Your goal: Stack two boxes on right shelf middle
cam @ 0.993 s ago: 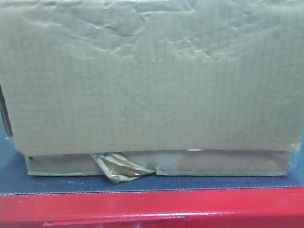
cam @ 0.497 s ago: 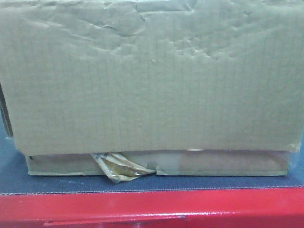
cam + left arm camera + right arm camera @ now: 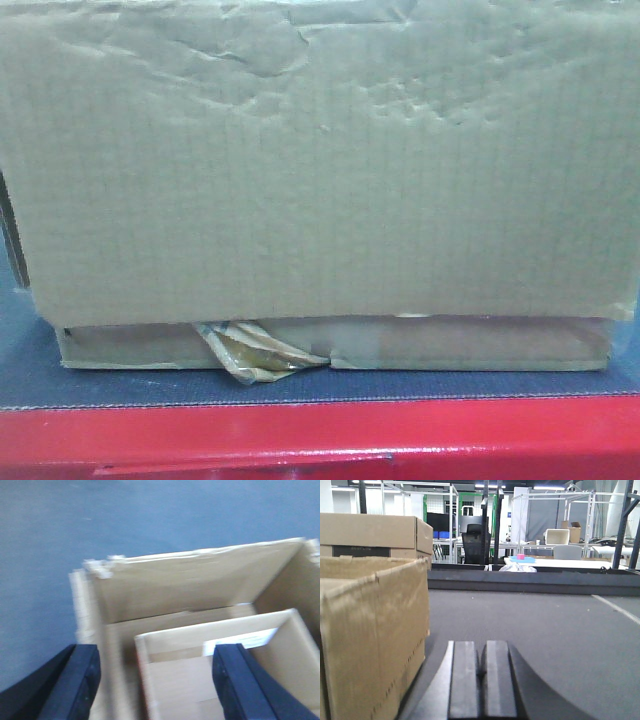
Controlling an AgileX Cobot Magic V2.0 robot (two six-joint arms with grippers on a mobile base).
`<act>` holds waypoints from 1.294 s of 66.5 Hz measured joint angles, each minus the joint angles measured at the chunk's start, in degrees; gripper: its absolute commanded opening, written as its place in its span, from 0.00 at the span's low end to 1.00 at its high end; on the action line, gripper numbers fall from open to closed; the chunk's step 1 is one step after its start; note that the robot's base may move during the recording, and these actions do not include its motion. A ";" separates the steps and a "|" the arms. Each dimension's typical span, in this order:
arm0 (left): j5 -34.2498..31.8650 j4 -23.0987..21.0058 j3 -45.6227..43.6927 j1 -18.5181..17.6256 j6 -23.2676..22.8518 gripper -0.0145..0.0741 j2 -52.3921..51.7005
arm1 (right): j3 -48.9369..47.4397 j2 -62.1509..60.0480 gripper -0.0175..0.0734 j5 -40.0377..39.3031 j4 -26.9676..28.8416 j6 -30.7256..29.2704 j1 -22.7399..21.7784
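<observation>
In the front view a large dented cardboard box point(image 3: 320, 160) fills the frame and rests on a lower, flatter cardboard box point(image 3: 450, 345). Neither gripper shows there. In the blurred left wrist view, my left gripper point(image 3: 157, 680) is open above an open-topped cardboard box point(image 3: 190, 585) with a smaller open box point(image 3: 180, 680) inside it; its fingers point(image 3: 80, 680) straddle the smaller box's left wall. In the right wrist view, my right gripper point(image 3: 482, 665) is shut and empty, low over a grey surface, just right of a cardboard box point(image 3: 370, 630).
The boxes stand on a blue-grey shelf board point(image 3: 300, 388) with a red front edge point(image 3: 320, 440). Crumpled tape point(image 3: 250, 355) sticks out between the boxes. Another cardboard box point(image 3: 370, 530) sits behind at the left. Metal racks and tables point(image 3: 545, 535) stand far behind.
The boxes sit a few pixels further right in the front view; otherwise nothing visibly differs.
</observation>
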 measured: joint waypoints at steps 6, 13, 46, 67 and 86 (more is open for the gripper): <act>0.34 0.18 3.65 1.28 -0.15 0.59 -1.52 | -9.53 1.60 0.01 9.77 0.30 0.00 0.00; 0.34 -0.57 6.71 3.62 -1.18 0.59 -1.71 | -21.80 7.11 0.01 22.47 0.66 0.00 0.10; 0.34 -8.10 8.80 11.17 -0.66 0.59 -1.71 | -49.91 37.36 0.03 46.59 8.37 0.00 0.10; 0.34 -8.72 8.89 11.17 -0.30 0.59 -1.71 | -76.82 64.06 0.03 62.36 2.57 10.29 2.73; 0.34 -8.72 8.89 11.17 -0.30 0.59 -1.71 | -90.85 77.50 0.03 68.10 -11.41 17.33 16.43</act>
